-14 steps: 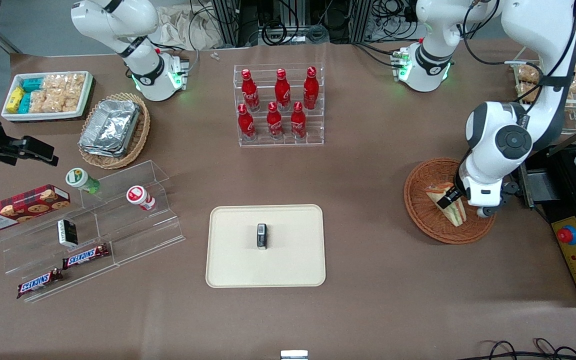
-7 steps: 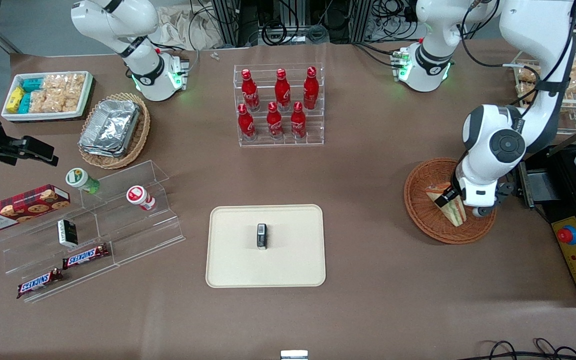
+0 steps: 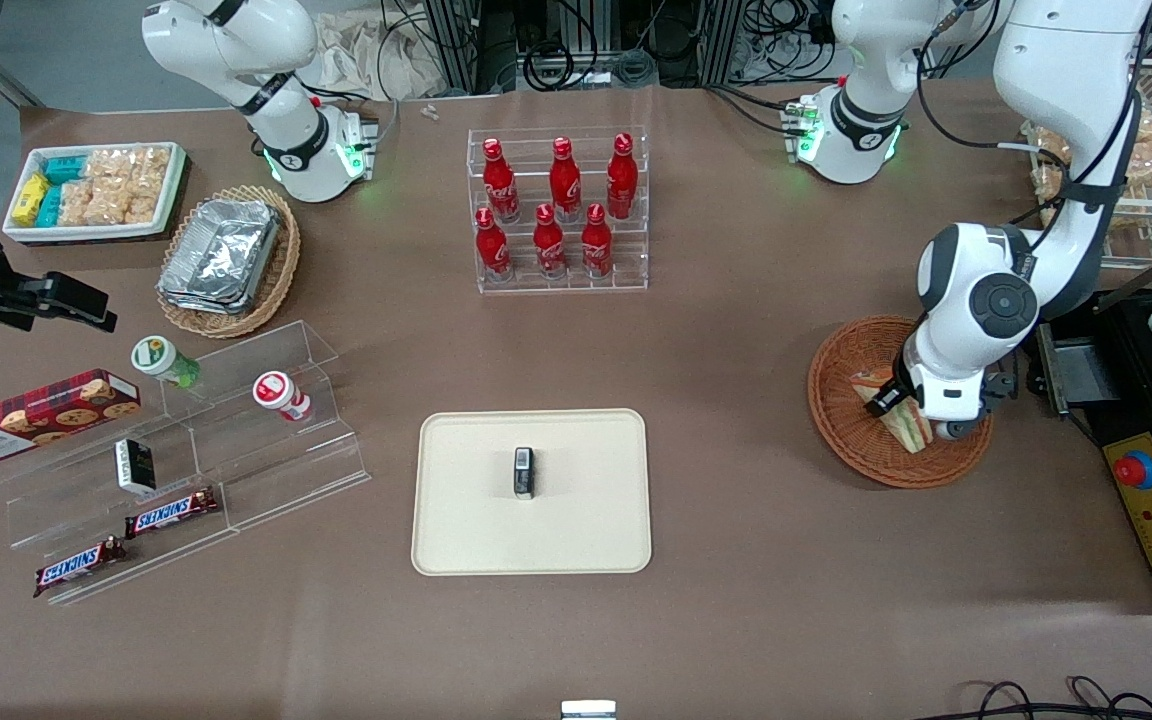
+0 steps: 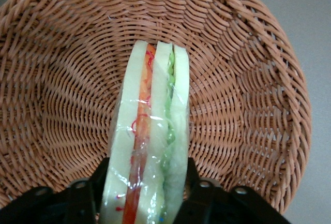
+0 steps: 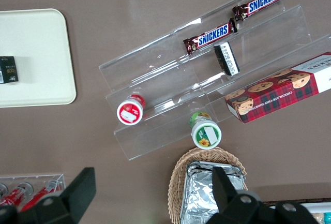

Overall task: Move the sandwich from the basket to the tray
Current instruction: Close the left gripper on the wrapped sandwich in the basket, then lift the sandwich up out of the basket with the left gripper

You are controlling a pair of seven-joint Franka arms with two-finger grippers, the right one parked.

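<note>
- Your hand [image 3: 898, 402] sits low over the basket [image 3: 841, 400] at the right of the front frame, its fingers [image 4: 83, 203] flanking the sandwich [image 4: 152, 146] on both sides.
- You cannot tell whether they press it or merely straddle it.
- The sandwich stands on edge inside the basket.
- Your tray [image 3: 456, 520] lies at lower centre on the counter [image 3: 736, 560], well apart, carrying a small dark object [image 3: 524, 472].

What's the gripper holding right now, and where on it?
The gripper straddles the sandwich at its wide end, a finger on each bread face, in the basket; whether it is clamped cannot be told.
</note>
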